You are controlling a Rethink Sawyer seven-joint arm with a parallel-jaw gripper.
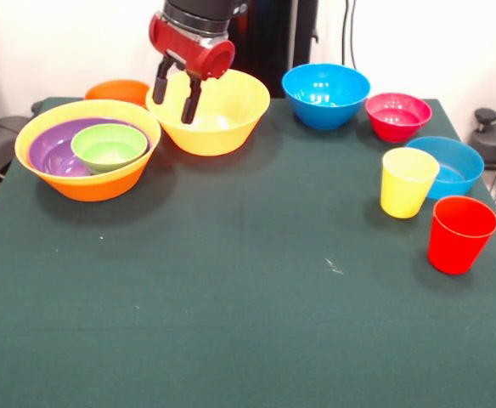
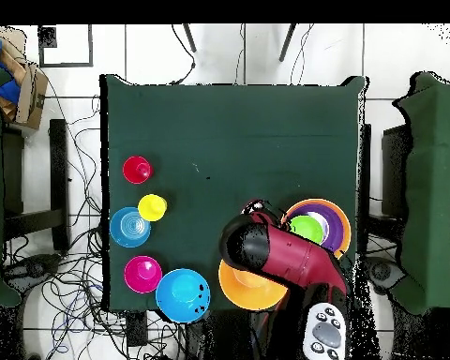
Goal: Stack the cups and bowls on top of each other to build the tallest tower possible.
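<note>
The gripper (image 1: 177,95) hangs in front of the large yellow-orange bowl (image 1: 218,119) at the table's far side, its two black fingers (image 1: 160,85) parted with nothing between them; their tips sit clear of the bowl's rim. Just beside that bowl stands the tower (image 1: 87,149): another large yellow-orange bowl holding the purple bowl (image 1: 51,150), with the small green bowl (image 1: 109,145) nested inside (all three upright). An orange bowl (image 1: 117,90) peeks out behind the tower. Across the green table (image 1: 231,289), well apart from the tower, a blue bowl (image 1: 325,94) and the pink-red bowl (image 1: 397,116) sit side by side. Nearer the camera, the yellow cup (image 1: 408,182) stands against the second blue bowl (image 1: 452,166), and the red cup (image 1: 460,233) stands just beside them. In the overhead view the arm (image 2: 285,258) covers much of the yellow-orange bowl.
</note>
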